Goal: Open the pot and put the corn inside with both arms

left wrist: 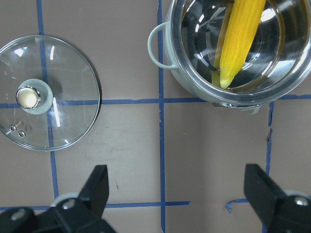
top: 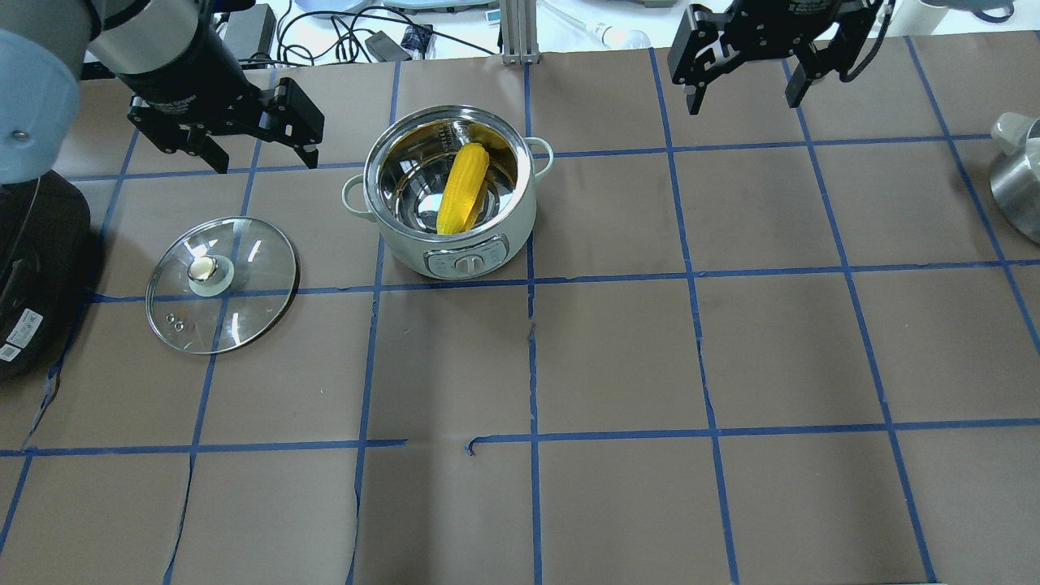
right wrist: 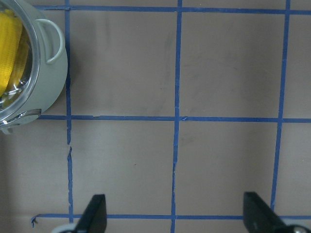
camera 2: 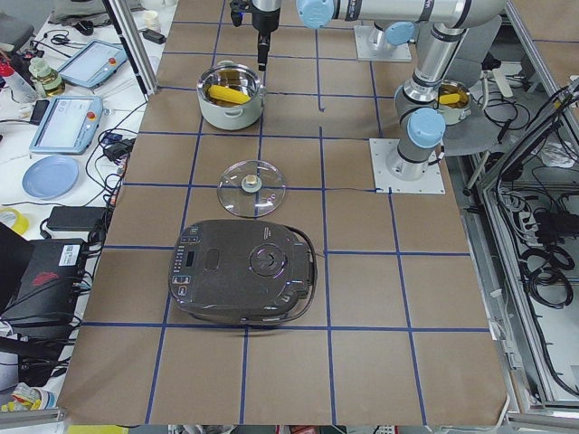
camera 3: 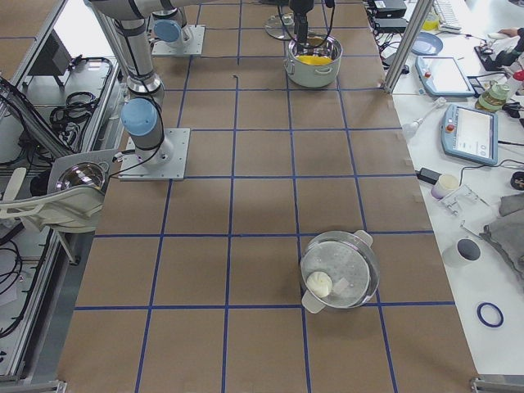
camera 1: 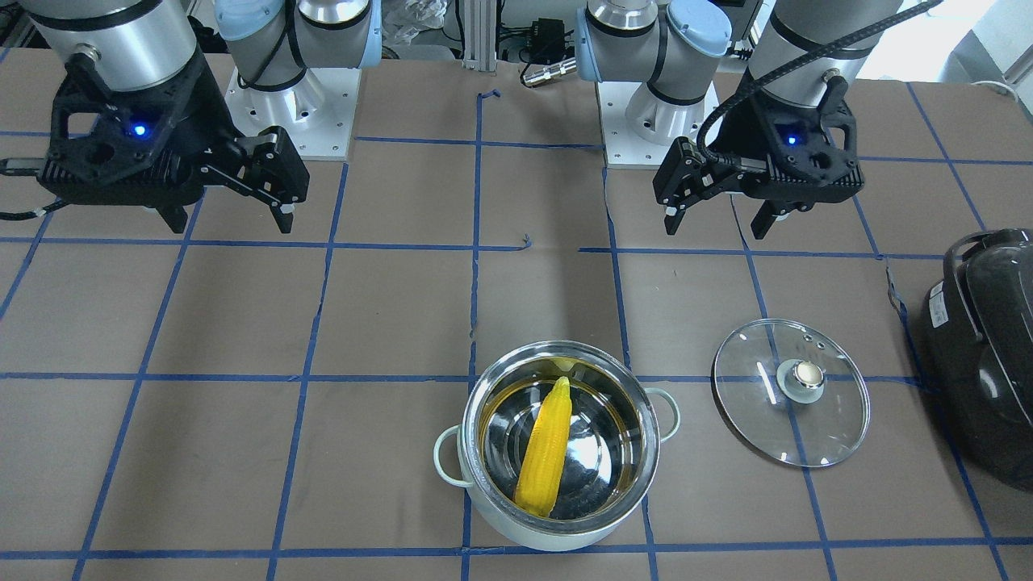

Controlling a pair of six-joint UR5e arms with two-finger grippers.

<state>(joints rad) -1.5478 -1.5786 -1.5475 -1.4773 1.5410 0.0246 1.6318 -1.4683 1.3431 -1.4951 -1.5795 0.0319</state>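
Observation:
The mint-white pot (camera 1: pixel 502 516) stands open on the brown table; it also shows in the overhead view (top: pixel 406 242). The yellow corn (camera 1: pixel 545 452) lies slanted inside it, its tip against the steel wall (top: pixel 463 188) (left wrist: pixel 240 34). The glass lid (camera 1: pixel 750 403) with its brass knob lies flat on the table beside the pot (top: pixel 248 280) (left wrist: pixel 73 111). My left gripper (camera 1: pixel 717 224) hovers open and empty above the table, back from the lid and pot (top: pixel 264 158) (left wrist: pixel 177 194). My right gripper (camera 1: pixel 228 219) is open and empty, raised well to the pot's other side (top: pixel 743 97) (right wrist: pixel 175 213).
A big dark grey rice cooker (camera 1: pixel 984 347) sits past the lid at the table's left end (top: pixel 32 268). A steel vessel (top: pixel 1016 179) stands at the right edge. A steel steamer pot (camera 3: pixel 360 282) holding a white lump sits at the far right end.

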